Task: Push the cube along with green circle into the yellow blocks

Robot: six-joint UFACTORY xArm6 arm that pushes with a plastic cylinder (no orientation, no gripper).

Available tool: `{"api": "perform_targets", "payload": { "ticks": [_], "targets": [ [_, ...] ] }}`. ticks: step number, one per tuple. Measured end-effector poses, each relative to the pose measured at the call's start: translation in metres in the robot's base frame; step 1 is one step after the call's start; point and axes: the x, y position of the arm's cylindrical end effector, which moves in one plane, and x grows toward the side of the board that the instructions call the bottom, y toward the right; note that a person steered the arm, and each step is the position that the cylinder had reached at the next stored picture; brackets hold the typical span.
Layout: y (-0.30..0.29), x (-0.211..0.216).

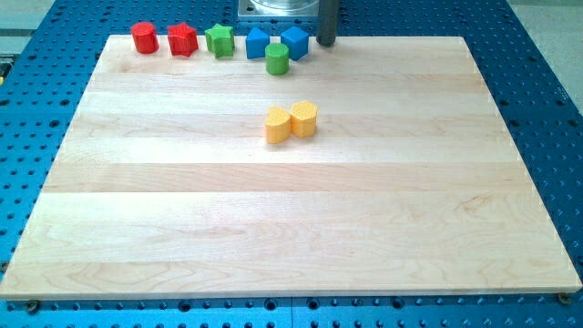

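A row of blocks lies along the view's top edge of the wooden board (291,228). At the view's far left sits the red cylinder (144,37), and just beside it on its right the red star (183,39), with a small gap between them. Next comes the green star (219,40), then a blue block (258,43) whose exact shape I cannot make out, touching or nearly touching the blue cube (295,42) to its right. The green cylinder (278,58) stands just below the seam of the two blue pieces, against their lower edges.

Right of the blue cube, just beside its upper right corner, my tip (326,43) comes down at the board's top edge; whether it touches the cube I cannot tell. The rod has no fingers and grasps nothing.

Well below the row, near the middle of the board and somewhat toward its top, the two yellow blocks sit pressed together: a rounded yellow block (278,125), and on its right a yellow block (304,118) with flat faces. Both lie well apart from the blue cube and green cylinder
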Motion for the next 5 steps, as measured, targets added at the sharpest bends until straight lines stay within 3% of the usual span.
{"api": "perform_targets", "payload": {
  "ticks": [2, 4, 5],
  "targets": [
    [-0.046, 0.0],
    [-0.111, 0.089],
    [-0.098, 0.114]
  ]
}}
